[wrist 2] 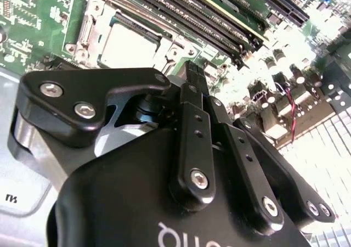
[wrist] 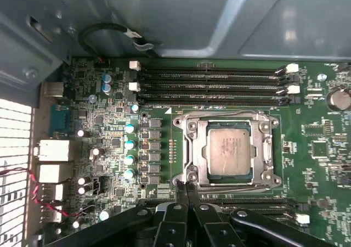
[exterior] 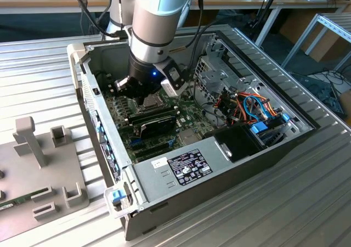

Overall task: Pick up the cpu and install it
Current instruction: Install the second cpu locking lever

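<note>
Going from the exterior view's left: a grey fixture plate (exterior: 41,173) with upright blocks lies on the ribbed metal table (exterior: 285,203), and just beside it stands the open computer case (exterior: 104,142). A white sticker with a short line of dark print (exterior: 159,162) sits on the case's near metal cover, and next to it a black label with white print and marks (exterior: 189,166) lies on the power supply (exterior: 186,167); the lettering there is too small to make out. Toward the exterior view's right, orange and blue cables (exterior: 252,107) bunch in the drive bay.

The arm (exterior: 156,22) comes down steeply into the case from above, its wrist over the green motherboard (exterior: 118,110), with a small blue light lit on the wrist housing. The gripper (exterior: 148,100) hangs low over the board, pointing down at it.

In the first wrist view the cpu (wrist: 230,151) lies flat in the socket frame (wrist: 189,148), its dull metal top carrying faint print that cannot be read. Long black memory slots (wrist: 211,85) run just beside the socket. The gripper (wrist: 186,187) shows with its two fingertips drawn together, holding nothing, just beside the socket frame's edge and apart from the chip.

In the second wrist view the black fingers (wrist 2: 194,142) lie side by side, pointing toward the cpu (wrist 2: 129,46) in its socket, and white lettering shows partly on the gripper body.
</note>
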`<state>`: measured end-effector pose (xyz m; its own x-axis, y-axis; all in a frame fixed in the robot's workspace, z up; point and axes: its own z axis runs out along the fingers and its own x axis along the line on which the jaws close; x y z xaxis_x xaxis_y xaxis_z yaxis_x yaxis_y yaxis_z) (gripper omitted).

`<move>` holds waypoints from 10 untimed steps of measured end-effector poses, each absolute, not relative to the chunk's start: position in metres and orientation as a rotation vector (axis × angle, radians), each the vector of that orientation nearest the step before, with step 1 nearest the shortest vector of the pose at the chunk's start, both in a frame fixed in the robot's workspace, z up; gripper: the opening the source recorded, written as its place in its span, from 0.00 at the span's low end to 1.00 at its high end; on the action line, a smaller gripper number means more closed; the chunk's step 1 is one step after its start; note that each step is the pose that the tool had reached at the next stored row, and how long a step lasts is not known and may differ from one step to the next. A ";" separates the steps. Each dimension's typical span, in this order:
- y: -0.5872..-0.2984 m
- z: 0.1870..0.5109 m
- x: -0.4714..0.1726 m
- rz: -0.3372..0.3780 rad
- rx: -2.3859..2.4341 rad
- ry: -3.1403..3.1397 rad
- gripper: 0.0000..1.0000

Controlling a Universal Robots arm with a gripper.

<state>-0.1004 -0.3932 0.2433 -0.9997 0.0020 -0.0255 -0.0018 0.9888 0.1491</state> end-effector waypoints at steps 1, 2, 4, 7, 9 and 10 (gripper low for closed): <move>-0.393 0.246 -0.100 0.233 0.000 3.107 0.11; -0.393 0.248 -0.100 0.233 0.000 3.107 0.11; -0.393 0.251 -0.100 0.233 0.000 3.107 0.11; -0.393 0.251 -0.100 0.233 0.000 3.107 0.11; -0.393 0.251 -0.100 0.233 0.000 3.107 0.11; -0.393 0.251 -0.099 0.233 0.000 3.108 0.11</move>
<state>-0.0993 -0.3932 0.2513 -0.9997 0.0017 -0.0253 -0.0020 0.9889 0.1489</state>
